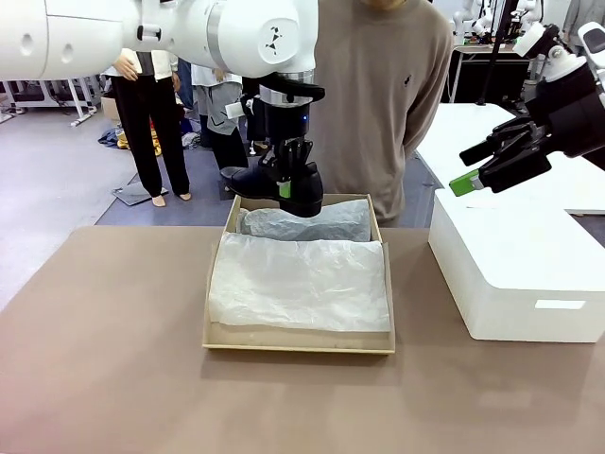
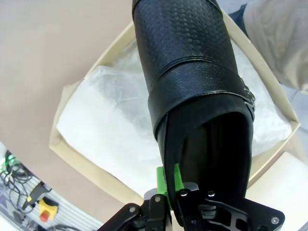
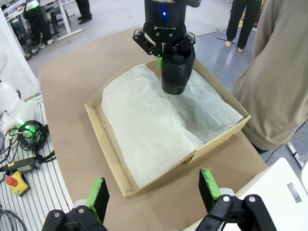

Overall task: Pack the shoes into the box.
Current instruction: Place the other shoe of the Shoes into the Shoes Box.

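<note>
My left gripper (image 1: pixel 285 189) is shut on the heel rim of a black leather shoe (image 1: pixel 274 180) and holds it over the far end of the box (image 1: pixel 216 312). In the left wrist view the shoe (image 2: pixel 192 72) hangs toe-away from the gripper (image 2: pixel 168 180), above the white tissue paper (image 2: pixel 106 125). The box (image 3: pixel 108 154) is tan cardboard, open, and lined with tissue. A long tissue-covered bulge (image 1: pixel 312 225) lies along its far end; what it covers is hidden. My right gripper (image 1: pixel 477 170) is open and holds nothing, up at the right over a white box; its fingers (image 3: pixel 98 192) spread wide.
A large white box (image 1: pixel 520 274) stands on the table right of the shoebox. A person in a beige sweater (image 1: pixel 378 95) stands at the far edge behind the box. The brown tabletop (image 1: pixel 104 359) is bare at the left and front.
</note>
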Robot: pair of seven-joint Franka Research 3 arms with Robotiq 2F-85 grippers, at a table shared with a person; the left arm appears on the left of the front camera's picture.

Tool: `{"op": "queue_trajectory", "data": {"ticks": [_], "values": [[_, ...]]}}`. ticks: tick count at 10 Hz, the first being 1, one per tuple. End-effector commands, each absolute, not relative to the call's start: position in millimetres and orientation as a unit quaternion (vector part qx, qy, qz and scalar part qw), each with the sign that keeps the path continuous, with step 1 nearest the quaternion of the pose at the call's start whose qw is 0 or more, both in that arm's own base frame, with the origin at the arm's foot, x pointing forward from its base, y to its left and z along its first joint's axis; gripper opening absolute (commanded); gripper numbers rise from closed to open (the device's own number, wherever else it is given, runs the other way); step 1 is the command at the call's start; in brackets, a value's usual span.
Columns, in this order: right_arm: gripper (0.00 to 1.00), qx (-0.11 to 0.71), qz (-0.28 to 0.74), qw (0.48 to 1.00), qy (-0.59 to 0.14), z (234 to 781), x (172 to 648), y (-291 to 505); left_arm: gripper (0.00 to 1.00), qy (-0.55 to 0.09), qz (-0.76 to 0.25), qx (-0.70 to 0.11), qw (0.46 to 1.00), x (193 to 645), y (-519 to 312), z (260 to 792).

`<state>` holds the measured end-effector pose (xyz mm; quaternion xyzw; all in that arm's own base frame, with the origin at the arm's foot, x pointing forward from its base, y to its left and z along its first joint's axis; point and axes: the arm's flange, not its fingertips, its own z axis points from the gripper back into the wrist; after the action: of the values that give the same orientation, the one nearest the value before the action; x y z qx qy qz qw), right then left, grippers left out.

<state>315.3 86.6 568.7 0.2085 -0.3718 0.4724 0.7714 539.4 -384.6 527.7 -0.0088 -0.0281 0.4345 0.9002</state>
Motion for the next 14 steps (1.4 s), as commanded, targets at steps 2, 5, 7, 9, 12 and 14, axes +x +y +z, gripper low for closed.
{"op": "queue_trajectory", "data": {"ticks": [2,5,7,9,12,14], "values": [[1.0,0.217,0.48,0.76,-0.379,568.1,318.8,86.5,0.0,-0.024,0.432,-0.012,0.901,535.8,-376.4,534.1],[1.0,0.217,0.48,0.76,-0.379,568.1,318.8,86.5,0.0,-0.023,0.478,-0.012,0.878,539.3,-389.5,526.5],[1.0,0.217,0.48,0.76,-0.379,568.1,318.8,86.5,0.0,-0.021,0.529,-0.006,0.849,534.5,-414.4,524.1],[1.0,0.217,0.48,0.76,-0.379,568.1,318.8,86.5,0.0,-0.022,0.558,0.005,0.829,535.6,-437.3,520.7],[1.0,0.217,0.48,0.76,-0.379,568.1,318.8,86.5,0.0,-0.021,0.621,-0.007,0.783,540.8,-468.7,519.0],[1.0,0.217,0.48,0.76,-0.379,568.1,318.8,86.5,0.0,-0.028,0.651,0.0,0.759,544.1,-486.9,513.1]]}}
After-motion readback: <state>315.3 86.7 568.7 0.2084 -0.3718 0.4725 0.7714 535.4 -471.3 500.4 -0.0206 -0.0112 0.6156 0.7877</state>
